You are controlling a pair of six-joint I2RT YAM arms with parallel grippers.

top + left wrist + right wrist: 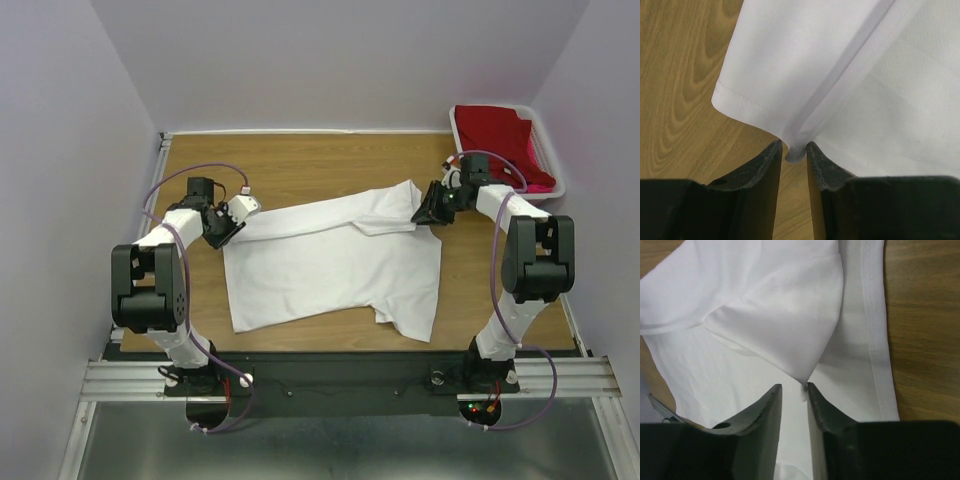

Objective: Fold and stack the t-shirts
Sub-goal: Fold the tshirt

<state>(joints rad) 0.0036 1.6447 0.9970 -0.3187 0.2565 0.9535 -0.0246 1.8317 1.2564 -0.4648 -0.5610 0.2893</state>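
Observation:
A large white t-shirt [330,265] lies spread on the wooden table, its top right part folded over. My left gripper [228,228] is at the shirt's left edge. In the left wrist view the left gripper [794,150] has a bunched corner of the white shirt [865,75] between its parted jaws. My right gripper [432,212] is at the shirt's upper right. In the right wrist view the right gripper [794,389] has its jaws slightly apart. A peaked fold of the shirt [780,325] touches only the right finger. A deep red shirt [500,135] and a pink one [540,183] lie in the basket.
The white plastic basket [455,125] stands at the back right corner, close behind the right arm. Bare wood [300,165] shows behind the shirt and along the left side [685,100]. Purple walls close in the table on three sides.

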